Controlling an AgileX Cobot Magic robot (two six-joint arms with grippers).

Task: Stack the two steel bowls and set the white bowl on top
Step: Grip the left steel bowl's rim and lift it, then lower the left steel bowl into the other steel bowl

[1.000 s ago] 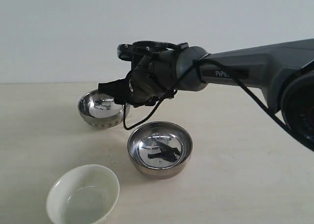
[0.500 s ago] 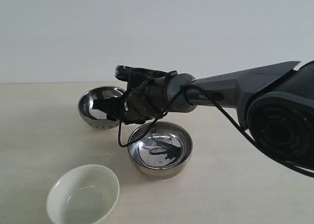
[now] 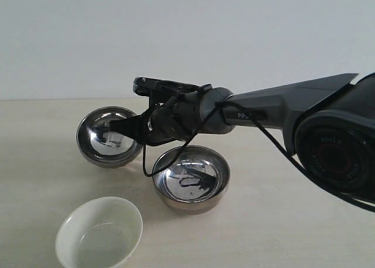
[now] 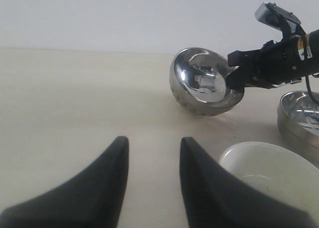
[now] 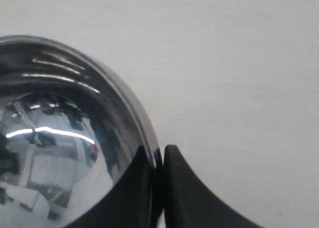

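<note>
My right gripper (image 3: pixel 130 129) is shut on the rim of the far steel bowl (image 3: pixel 108 136), one finger inside and one outside. That bowl is tipped up on its side, its mirror inside facing the camera. The right wrist view shows the rim of this bowl (image 5: pixel 55 138) pinched between the two fingertips of the gripper (image 5: pixel 157 150). The other steel bowl (image 3: pixel 190 177) sits upright under the right arm. The white bowl (image 3: pixel 99 233) stands upright at the front left. My left gripper (image 4: pixel 152 140) is open and empty, well above the table beside the white bowl (image 4: pixel 264 168).
A beige tabletop (image 3: pixel 281 221) carries the three bowls, with a plain white wall behind. The right arm (image 3: pixel 281 104) reaches across from the right, over the nearer steel bowl. A thin black cable (image 3: pixel 158 162) hangs from the wrist between the two steel bowls.
The right gripper has closed on the far steel bowl's rim. The bowl has tipped up from flat onto its side and shifted left.
</note>
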